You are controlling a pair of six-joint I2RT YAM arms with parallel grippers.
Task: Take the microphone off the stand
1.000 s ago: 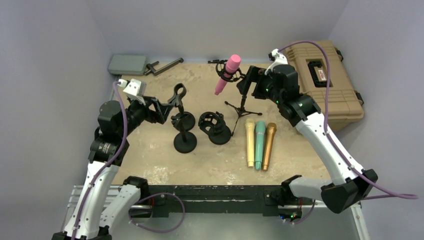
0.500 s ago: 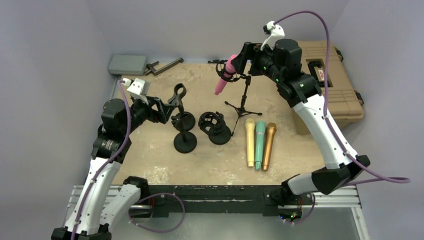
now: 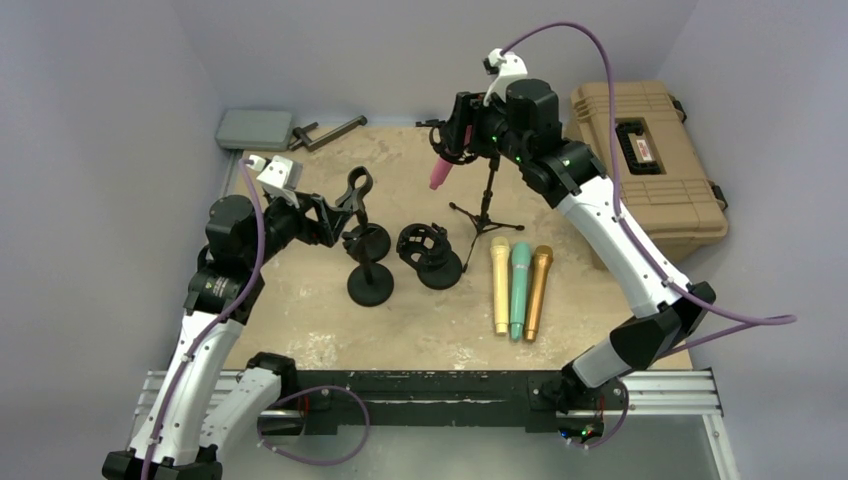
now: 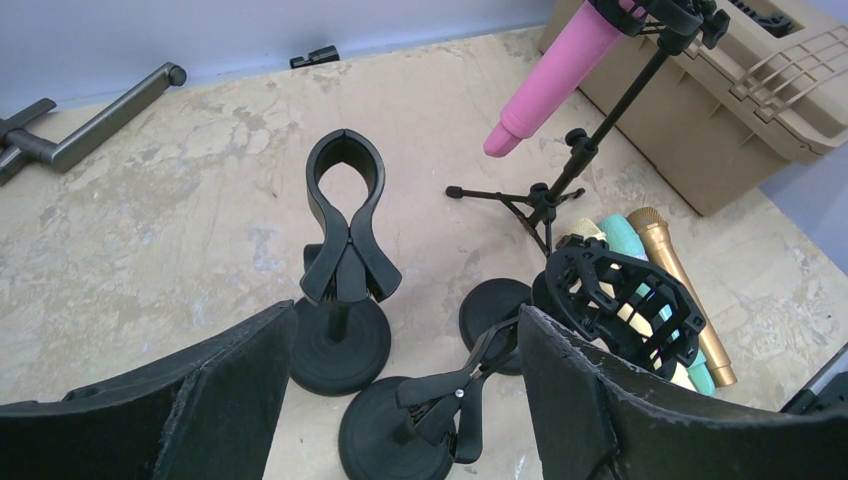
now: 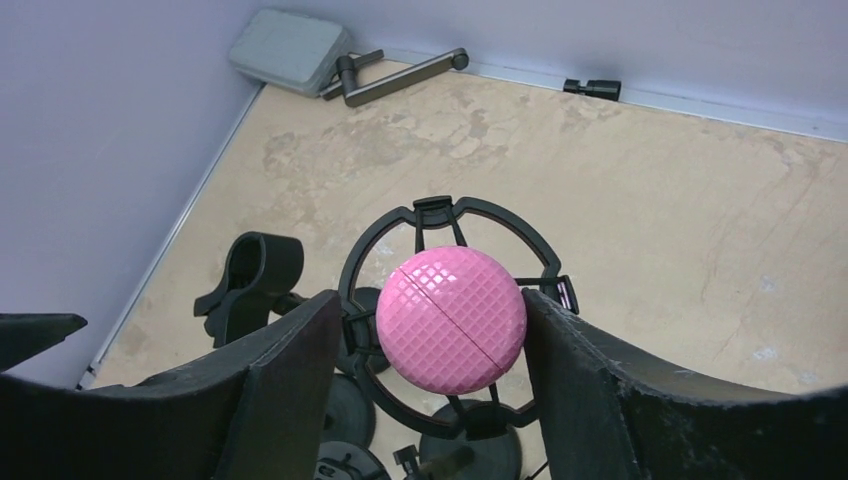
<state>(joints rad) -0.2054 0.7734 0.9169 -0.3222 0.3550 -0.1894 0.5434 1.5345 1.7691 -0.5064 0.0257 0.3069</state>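
We see the right gripper (image 5: 430,305) parted around the microphone (image 4: 560,75) head, handle slanting toward seven o'clock.

Pink microphone (image 4: 555,75) tilted, mesh head up, seated atop black tripod stand (image 4: 603,128)

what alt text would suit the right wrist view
The pink microphone, seen end-on, sits in a black ring mount with two dark fingers flanking its round mesh head. A beige tabletop lies beyond.
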